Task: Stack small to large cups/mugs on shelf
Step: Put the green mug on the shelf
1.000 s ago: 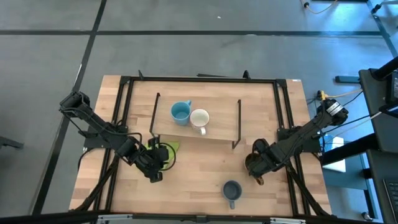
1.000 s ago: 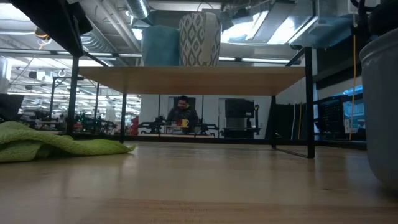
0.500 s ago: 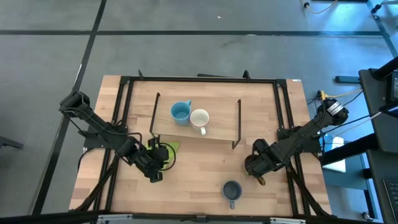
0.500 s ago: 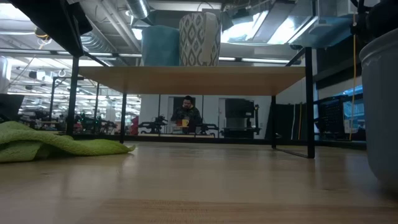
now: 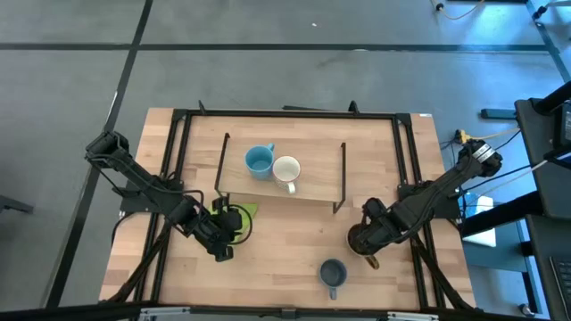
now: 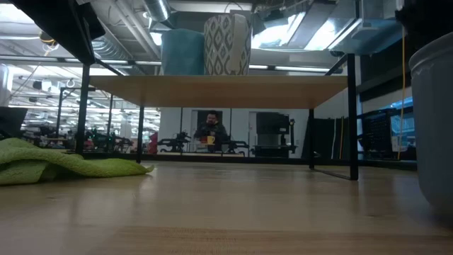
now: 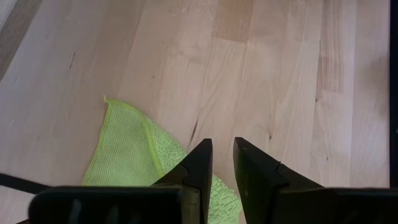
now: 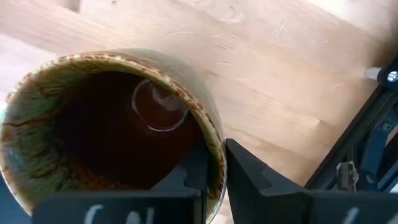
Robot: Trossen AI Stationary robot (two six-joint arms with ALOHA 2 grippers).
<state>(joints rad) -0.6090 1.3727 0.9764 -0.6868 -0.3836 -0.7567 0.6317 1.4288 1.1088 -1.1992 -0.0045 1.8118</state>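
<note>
A: Change since a second ago: right gripper (image 8: 214, 163) has pinched in on the brown mug (image 8: 93, 124). One finger inside the rim, one outside, wall clamped between them. Arm also rose a touch.

B: So grasp looks made. Mug off the table yet?

A: Can't tell. It's at the right side of the tabletop (image 5: 285, 245), near the black frame rail.

B: Left gripper (image 7: 222, 163)?

A: Unchanged. Parked over the green cloth (image 7: 134, 162), fingers slightly apart, holding nothing.

B: Other mugs?

A: Light blue mug (image 5: 259, 161) and white mug (image 5: 286, 169) side by side on the shelf (image 5: 312, 183), touching or nearly. Grey-blue mug (image 5: 332, 272) on the table near the front edge, just beside the brown one.

B: Room to move?

A: Shelf's right half is bare, so there's space for the brown mug beside the white one. Watch the wire frame end (image 5: 342, 174) between the gripper and that spot; my read is it has to lift over it. Rim pinch could let the mug swing.
</note>
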